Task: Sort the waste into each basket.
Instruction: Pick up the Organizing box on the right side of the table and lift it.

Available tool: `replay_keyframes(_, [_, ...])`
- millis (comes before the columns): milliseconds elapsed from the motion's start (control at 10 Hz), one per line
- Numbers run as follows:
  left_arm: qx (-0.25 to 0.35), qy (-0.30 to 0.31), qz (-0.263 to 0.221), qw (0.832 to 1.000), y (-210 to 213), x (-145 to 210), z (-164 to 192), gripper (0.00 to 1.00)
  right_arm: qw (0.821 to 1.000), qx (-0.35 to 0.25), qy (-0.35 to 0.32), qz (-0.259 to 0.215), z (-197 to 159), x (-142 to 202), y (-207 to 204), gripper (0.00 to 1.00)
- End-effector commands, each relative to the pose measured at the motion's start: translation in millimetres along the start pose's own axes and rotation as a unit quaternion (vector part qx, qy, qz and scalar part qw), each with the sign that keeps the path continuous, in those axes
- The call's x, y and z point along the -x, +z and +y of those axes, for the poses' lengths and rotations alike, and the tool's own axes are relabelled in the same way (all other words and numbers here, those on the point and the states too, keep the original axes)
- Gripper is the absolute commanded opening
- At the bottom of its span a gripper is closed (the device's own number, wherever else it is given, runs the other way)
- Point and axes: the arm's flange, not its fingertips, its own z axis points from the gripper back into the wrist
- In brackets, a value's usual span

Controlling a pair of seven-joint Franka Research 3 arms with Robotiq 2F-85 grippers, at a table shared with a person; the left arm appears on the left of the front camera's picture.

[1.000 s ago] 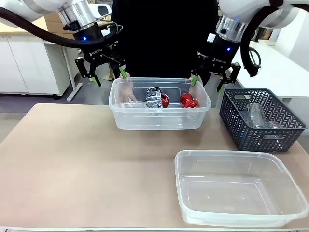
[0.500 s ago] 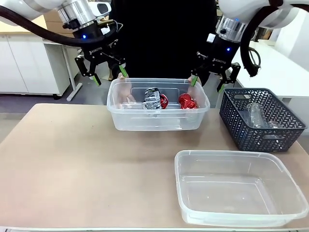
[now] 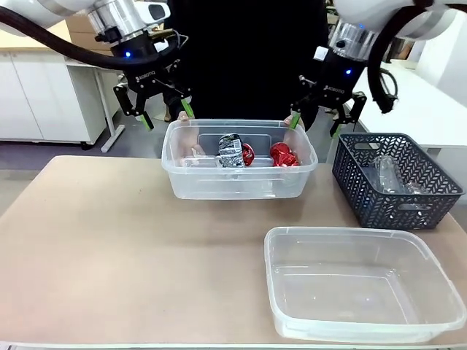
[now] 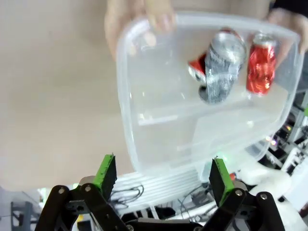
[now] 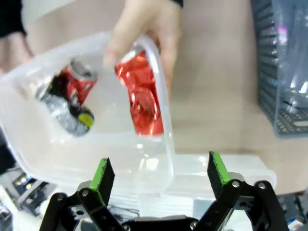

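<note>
Waste lies in the far tub at the tabletop's far edge: two red pieces and a silver-and-black piece, all crumpled. The silver piece half covers one red one, and whatever print they carry is too creased for me to read. A person's hands grip the tub at both ends, fingers partly blurred behind its clear wall, and I cannot tell whether its base rests on the tabletop. My left jaws stand wide open and empty above the tub's left end. My right jaws are equally wide and empty above its right end. "ROBOTIQ" is legible on both gripper bodies. A clear bottle lies in the dark basket on the right, its outline broken up by the lattice. The near tub has its right corner cut off by the frame.
</note>
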Motion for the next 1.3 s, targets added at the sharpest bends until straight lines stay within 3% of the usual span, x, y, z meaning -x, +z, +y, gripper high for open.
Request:
replay_keyframes(0, [0.006,0.021,-0.014,1.000,1.3,84.9,-1.0,1.00,0.996,-0.049,0.050,-0.055,-55.8,103.2,42.1,1.00])
replay_keyframes(200, [0.048,0.025,-0.022,0.998,-7.7,144.6,-12.0,1.00,0.996,-0.053,0.051,-0.056,-102.3,176.8,44.4,1.00])
replay_keyframes(400, [0.061,-0.021,0.012,0.998,-35.7,175.5,-37.7,1.00,0.997,-0.035,0.062,-0.038,-142.8,218.8,25.9,1.00])
replay_keyframes(600, [0.048,-0.021,0.065,0.996,-69.1,143.1,-62.0,1.00,0.995,-0.036,0.087,-0.033,-145.5,208.2,-3.6,1.00])
replay_keyframes(700, [0.052,-0.019,0.017,0.998,-33.2,187.2,-43.1,1.00,0.997,-0.041,0.052,-0.037,-133.6,217.3,32.9,1.00])
replay_keyframes(900, [0.052,-0.019,0.017,0.998,-33.2,187.2,-43.1,1.00,0.997,-0.041,0.052,-0.037,-133.6,217.3,32.9,1.00])
replay_keyframes(1000, [0.049,-0.018,0.036,0.998,-54.9,175.2,-51.9,1.00,0.997,-0.035,0.057,-0.032,-136.1,215.1,32.5,1.00])
replay_keyframes(1100, [0.025,-0.026,0.053,0.998,-92.9,183.6,-67.6,1.00,0.997,-0.004,0.073,-0.004,-154.0,224.8,11.1,1.00])
replay_keyframes(1200, [0.005,-0.027,0.067,0.997,-131.2,190.7,-85.2,1.00,0.997,-0.018,0.072,0.017,-179.9,236.1,-9.9,1.00])
